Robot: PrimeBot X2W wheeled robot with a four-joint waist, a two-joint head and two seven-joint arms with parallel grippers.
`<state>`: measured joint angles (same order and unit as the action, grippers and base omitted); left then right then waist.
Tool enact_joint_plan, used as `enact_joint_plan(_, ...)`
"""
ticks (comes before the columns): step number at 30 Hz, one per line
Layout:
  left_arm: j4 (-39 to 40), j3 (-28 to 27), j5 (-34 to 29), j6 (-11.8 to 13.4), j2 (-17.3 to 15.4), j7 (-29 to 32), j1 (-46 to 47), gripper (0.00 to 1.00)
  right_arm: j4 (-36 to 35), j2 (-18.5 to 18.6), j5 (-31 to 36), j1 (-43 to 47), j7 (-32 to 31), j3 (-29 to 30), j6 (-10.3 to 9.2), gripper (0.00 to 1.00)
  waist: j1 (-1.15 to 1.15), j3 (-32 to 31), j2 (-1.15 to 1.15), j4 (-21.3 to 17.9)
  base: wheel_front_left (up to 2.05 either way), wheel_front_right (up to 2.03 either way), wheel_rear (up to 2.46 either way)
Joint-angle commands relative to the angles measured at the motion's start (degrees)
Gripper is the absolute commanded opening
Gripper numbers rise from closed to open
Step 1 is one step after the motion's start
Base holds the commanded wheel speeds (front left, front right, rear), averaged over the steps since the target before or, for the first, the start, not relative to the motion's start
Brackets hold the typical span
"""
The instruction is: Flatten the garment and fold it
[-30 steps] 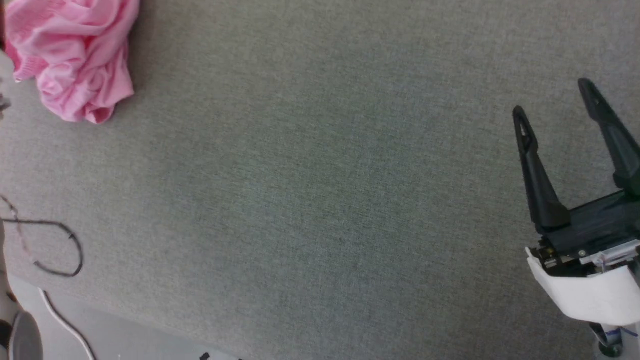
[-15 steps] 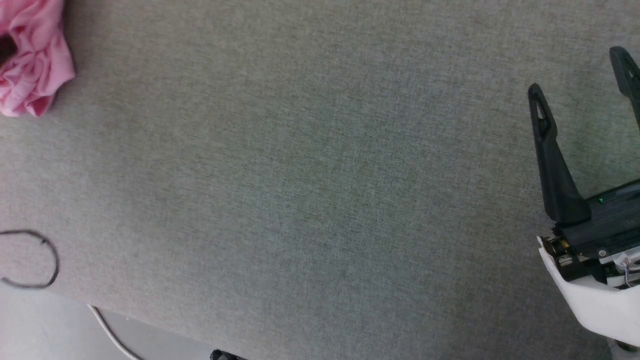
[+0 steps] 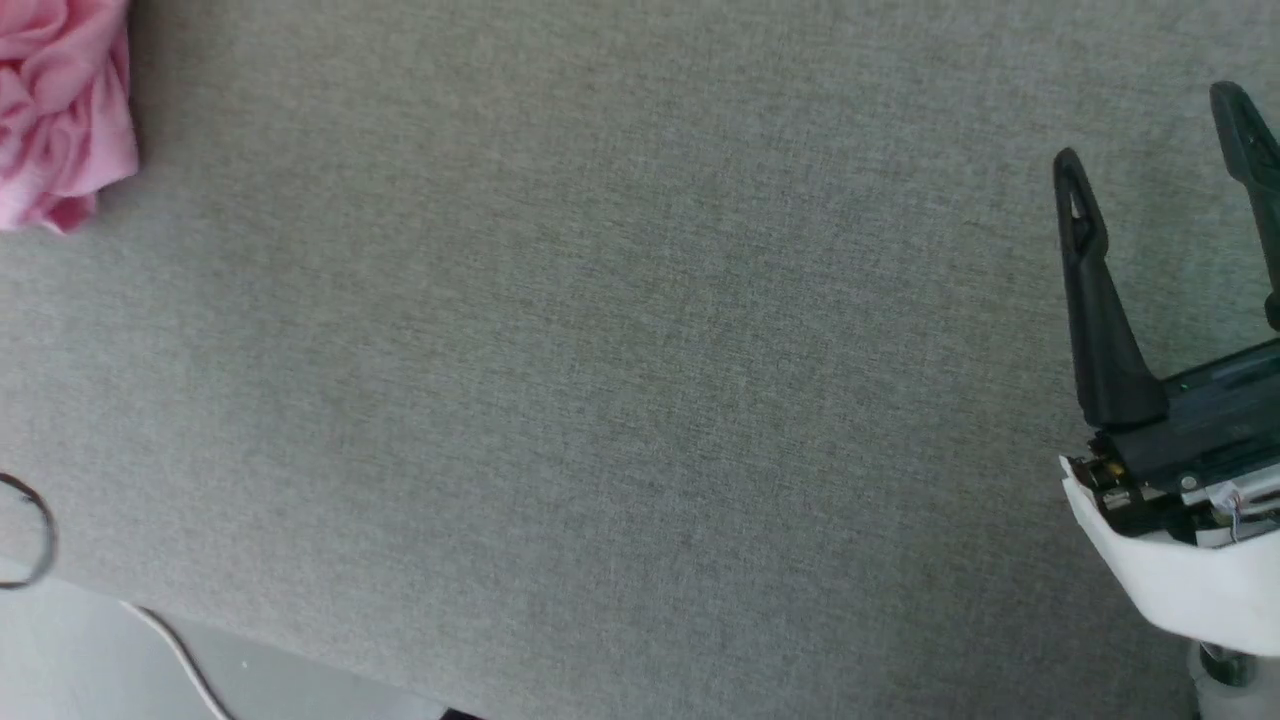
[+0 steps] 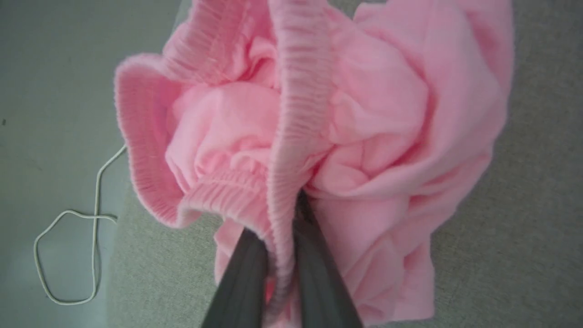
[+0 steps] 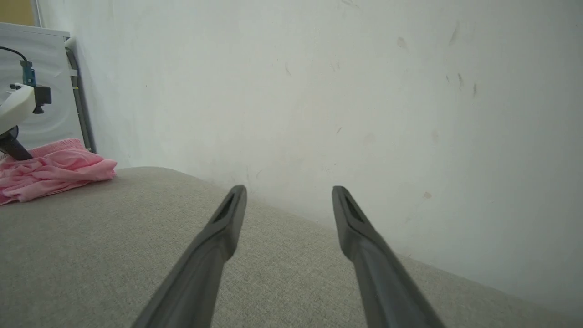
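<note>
Pinching waistband (image 4: 298, 91) of bunched shorts (image 4: 378, 118): left gripper (image 4: 278, 223), jaws closed on it. Shorts at far-left edge of grey surface (image 3: 640, 400). Right gripper (image 3: 1148, 130) jaws spread wide, empty, well apart

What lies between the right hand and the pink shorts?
The stretch is bare: in the head view, plain grey fabric surface runs from the right hand to the crumpled pink shorts at the upper left. The right wrist view agrees.
</note>
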<state>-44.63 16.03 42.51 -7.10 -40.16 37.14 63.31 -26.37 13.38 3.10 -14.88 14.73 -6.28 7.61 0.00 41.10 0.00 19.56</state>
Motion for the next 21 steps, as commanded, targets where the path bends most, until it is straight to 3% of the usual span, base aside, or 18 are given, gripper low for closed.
enact_joint_plan(1, 0.5, 0.3, -0.5, -0.4, -0.9, -0.5, 1.4, 0.00, 0.2, -0.1, -0.3, 0.1, 0.3, 0.1, -0.12, 1.00, 0.00, -2.8, 0.00, -0.5, 0.00, 0.00, 0.00)
enact_joint_plan(10, 12.5, 12.3, -4.2, -0.4, -5.9, -4.5, 7.7, 0.00, 4.3, -4.5, -0.8, 3.1, 0.3, 1.4, -0.12, 1.00, 0.00, -13.1, 0.00, -2.1, 0.00, 0.00, 0.00)
enact_joint_plan(21, 27.6, 31.3, -1.4, -0.4, -3.0, -5.3, 16.9, 0.00, 7.8, -9.2, -0.7, 7.4, 0.3, 4.1, -0.12, 1.00, 0.00, -22.9, 0.00, -9.1, 0.00, 0.00, 0.00)
